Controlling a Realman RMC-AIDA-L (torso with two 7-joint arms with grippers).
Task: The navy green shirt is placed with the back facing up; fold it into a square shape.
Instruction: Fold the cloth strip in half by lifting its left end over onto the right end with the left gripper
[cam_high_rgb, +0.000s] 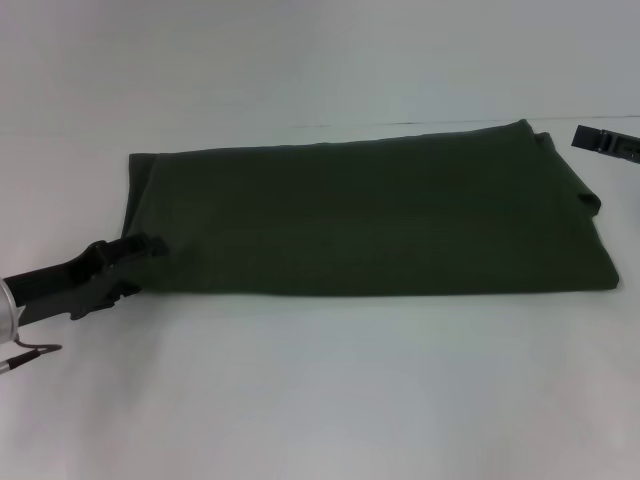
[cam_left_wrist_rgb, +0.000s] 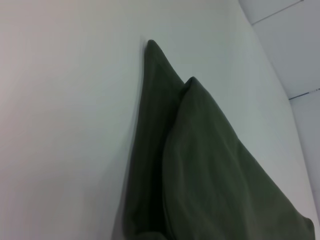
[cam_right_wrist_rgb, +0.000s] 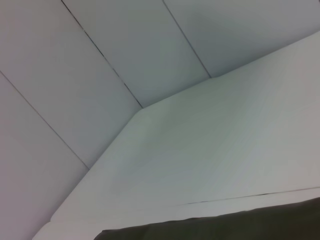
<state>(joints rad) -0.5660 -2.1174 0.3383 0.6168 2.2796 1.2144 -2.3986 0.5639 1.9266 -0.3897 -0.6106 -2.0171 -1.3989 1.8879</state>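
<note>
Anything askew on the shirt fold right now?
Slightly. The navy green shirt is a long band, not square, and a layer juts out unevenly at its right end. The left gripper is at its left end.

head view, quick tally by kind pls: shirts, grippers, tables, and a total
Shirts: 1, the navy green shirt, folded into a long band.
Grippers: 2, the left gripper at the shirt's left end, the right gripper at the far right edge.
Tables: 1, the white table.
Total: 4
</note>
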